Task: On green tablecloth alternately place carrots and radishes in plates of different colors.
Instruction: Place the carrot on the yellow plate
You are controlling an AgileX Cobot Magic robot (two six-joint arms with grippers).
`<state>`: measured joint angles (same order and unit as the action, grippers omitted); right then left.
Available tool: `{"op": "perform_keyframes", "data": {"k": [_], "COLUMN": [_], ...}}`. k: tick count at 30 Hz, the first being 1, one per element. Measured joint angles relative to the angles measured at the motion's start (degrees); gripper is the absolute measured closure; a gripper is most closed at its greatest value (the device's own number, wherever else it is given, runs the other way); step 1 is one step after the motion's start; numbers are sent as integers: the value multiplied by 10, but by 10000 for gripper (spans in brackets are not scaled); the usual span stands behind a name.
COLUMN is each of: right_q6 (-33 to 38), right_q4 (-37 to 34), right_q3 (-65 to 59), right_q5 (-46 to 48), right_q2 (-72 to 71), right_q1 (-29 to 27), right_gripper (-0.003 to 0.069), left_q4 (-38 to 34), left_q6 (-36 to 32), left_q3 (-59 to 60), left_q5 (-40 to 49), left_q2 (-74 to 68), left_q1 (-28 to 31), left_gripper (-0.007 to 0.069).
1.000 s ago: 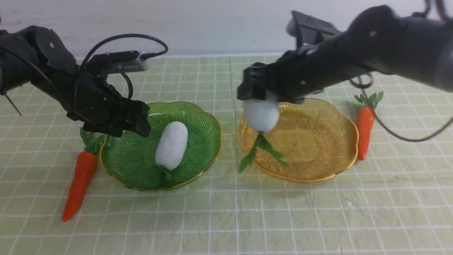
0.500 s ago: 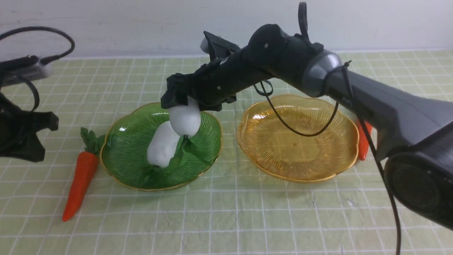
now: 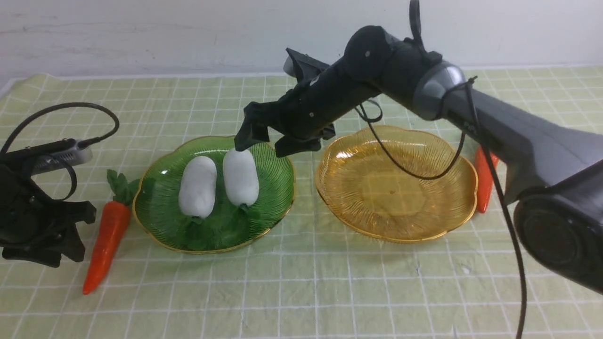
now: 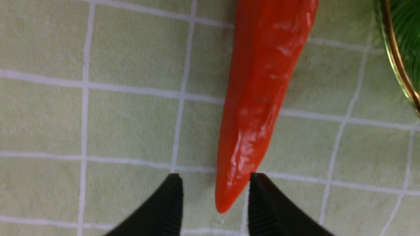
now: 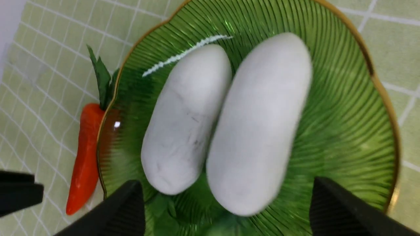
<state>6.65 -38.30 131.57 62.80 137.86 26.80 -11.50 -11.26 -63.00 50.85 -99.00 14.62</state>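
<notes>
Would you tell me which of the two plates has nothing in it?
The amber plate, on the robot's right; the green plate holds both radishes.

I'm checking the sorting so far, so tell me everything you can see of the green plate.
The green plate is translucent deep-green plastic by its look, finely ribbed, with a scalloped gold rim. It sits flat on the green tablecloth, left of the amber plate. Two white radishes lie side by side in it, leaves toward the camera. A carrot lies just outside its left rim. The right gripper hangs above its far edge, fingers open.
</notes>
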Motion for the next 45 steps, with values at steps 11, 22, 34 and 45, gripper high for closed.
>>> {"op": "perform_keyframes", "data": {"k": [11,22,34,45], "right_q6": [-1,-60,-53,-45], "right_q4": [147,349,241,217], "right_q3": [-1,-169,-230,-230], "right_q5": [86,93,88,31], "right_q2": [-123,-299,-185,-73], "right_q1": [-75,-201,-321,-308], "right_gripper": [132,540,515,148], "left_q4": [-28,42,-104,-107], "left_q6": [-66,40,56,76], "left_q3": [-2,-92,-274,-479], "left_q5": [-81,35,24,13], "left_q2": [-80,-6,-12,-263], "left_q1": [-31,-40,-307,-456], "left_gripper": [115,429,429,429]}}
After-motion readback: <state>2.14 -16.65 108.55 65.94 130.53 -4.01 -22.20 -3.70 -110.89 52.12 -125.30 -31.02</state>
